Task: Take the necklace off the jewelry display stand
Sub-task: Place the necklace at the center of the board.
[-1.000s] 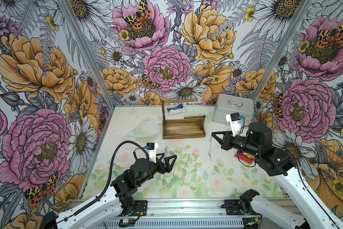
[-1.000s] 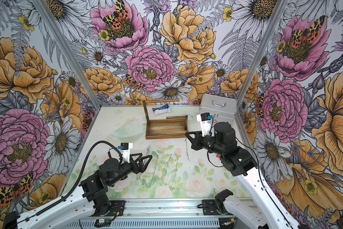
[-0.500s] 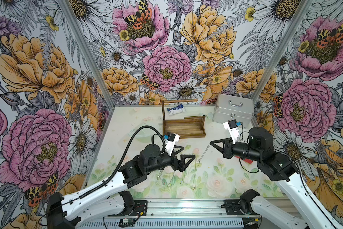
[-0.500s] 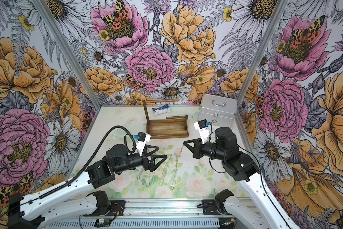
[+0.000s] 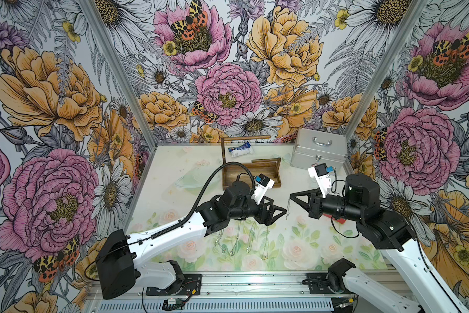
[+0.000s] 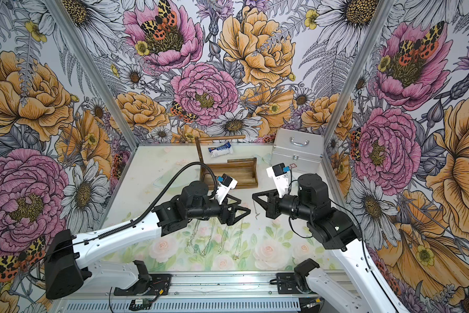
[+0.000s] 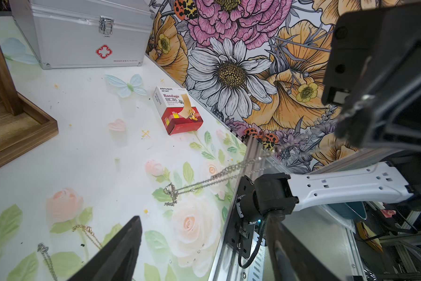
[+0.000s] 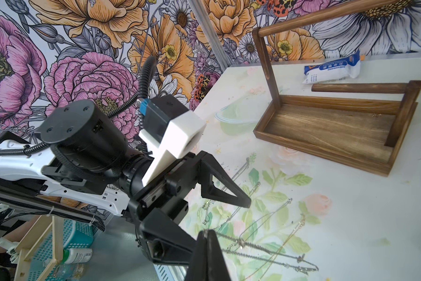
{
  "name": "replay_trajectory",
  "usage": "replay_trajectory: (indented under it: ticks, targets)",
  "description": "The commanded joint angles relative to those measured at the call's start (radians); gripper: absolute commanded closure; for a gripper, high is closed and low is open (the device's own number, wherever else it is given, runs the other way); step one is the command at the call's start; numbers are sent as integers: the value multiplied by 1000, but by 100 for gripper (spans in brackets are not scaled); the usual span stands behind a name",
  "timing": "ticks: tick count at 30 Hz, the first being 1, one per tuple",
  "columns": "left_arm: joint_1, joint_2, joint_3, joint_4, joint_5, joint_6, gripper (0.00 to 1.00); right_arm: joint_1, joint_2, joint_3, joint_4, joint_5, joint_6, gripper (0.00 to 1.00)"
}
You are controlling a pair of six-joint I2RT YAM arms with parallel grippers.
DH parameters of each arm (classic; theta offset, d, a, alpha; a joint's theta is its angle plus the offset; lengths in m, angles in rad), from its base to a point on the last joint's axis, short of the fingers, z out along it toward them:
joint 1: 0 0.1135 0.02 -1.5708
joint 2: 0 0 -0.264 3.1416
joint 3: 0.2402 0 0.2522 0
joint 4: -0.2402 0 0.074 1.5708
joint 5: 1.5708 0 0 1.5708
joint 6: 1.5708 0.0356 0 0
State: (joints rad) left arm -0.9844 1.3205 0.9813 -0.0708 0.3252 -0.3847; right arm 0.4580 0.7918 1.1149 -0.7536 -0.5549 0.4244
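Dangling from clamped right gripper (image 5: 291, 194) mid-table, thin silver chain necklace (image 7: 204, 181) is off the brown wooden jewelry display stand (image 5: 265, 161) far back; light, limp, slippery, pinch high; left gripper (image 5: 278, 206) wide beside it

Three walls (image 5: 51, 89) papered with huge pink and orange flowers and spotted moths box in a pale, rose-printed table (image 5: 173, 168). Aluminium posts (image 5: 116, 70) climb the corners. Light falls evenly.
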Motion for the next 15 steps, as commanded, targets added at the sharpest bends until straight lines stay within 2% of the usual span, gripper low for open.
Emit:
replay_trajectory:
  ticks: [1, 10, 13, 15]
  targets:
    - [-3, 25, 29, 22, 40, 36, 23, 4, -10, 36, -20, 2, -28, 100]
    - [-3, 116, 30, 74, 80, 47, 39, 4, 9, 57, -20, 4, -47, 100]
    - [-5, 139, 18, 108, 94, 39, 41, 4, 7, 67, -30, -1, -50, 100]
    - [-9, 156, 17, 124, 110, 37, 51, 2, 9, 74, -36, 2, -52, 100]
